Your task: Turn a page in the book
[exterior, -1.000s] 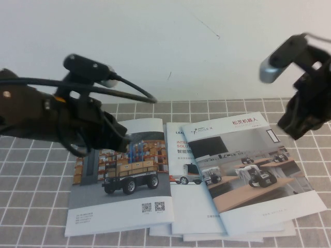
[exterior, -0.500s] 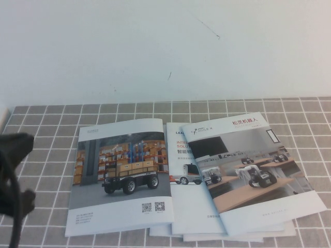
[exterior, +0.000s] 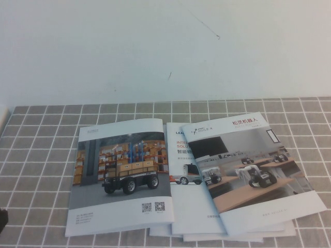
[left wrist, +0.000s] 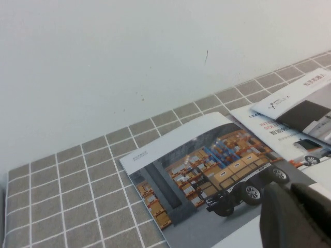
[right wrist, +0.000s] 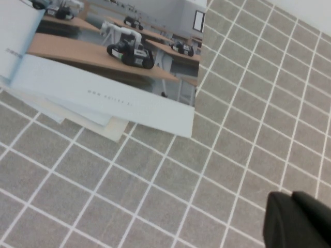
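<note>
We see the grey tiled table [exterior: 41, 155] carrying three brochures, and the book [exterior: 122, 175], closed with its cover of orange warehouse shelves and a wheeled robot facing up, lies left of the white brochure with blue lettering [exterior: 187, 181], which it overlaps. The brochure with a red title [exterior: 253, 165] lies over that white one's right side. The left gripper [left wrist: 297, 217] hovers high above the table on the book's near side and the right gripper [right wrist: 297, 219] hangs over bare tiles beyond the red-titled brochure; we cannot tell whether either is open.
</note>
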